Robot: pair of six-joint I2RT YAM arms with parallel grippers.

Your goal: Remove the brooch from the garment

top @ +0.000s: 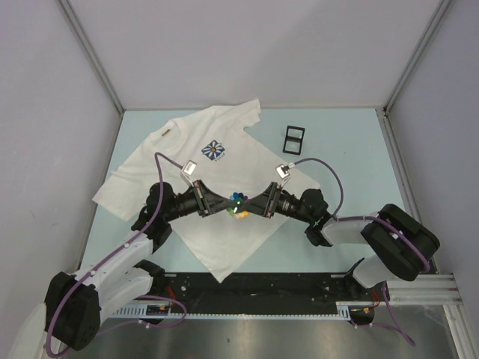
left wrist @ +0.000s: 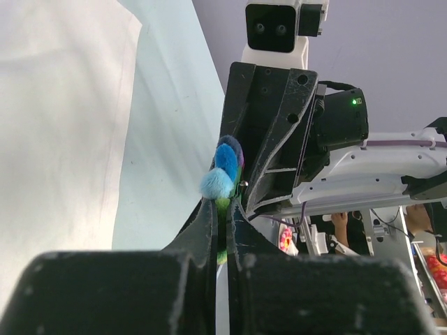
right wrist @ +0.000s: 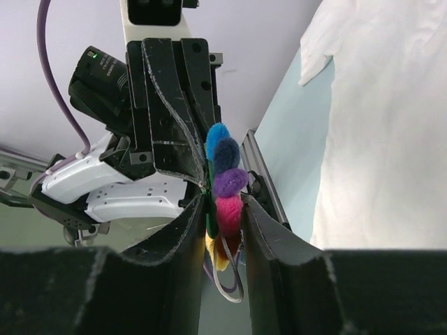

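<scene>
Multicoloured brooch [top: 238, 200], left jaws clamped on it, right jaws parted

No writing is legible anywhere; the tan collar label [top: 165, 132] on the white short-sleeved T-shirt [top: 251, 161] is too small to read.

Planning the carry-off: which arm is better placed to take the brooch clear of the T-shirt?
Left. The left fingers are clamped on the pompom brooch; the right fingers stand parted around it.
</scene>
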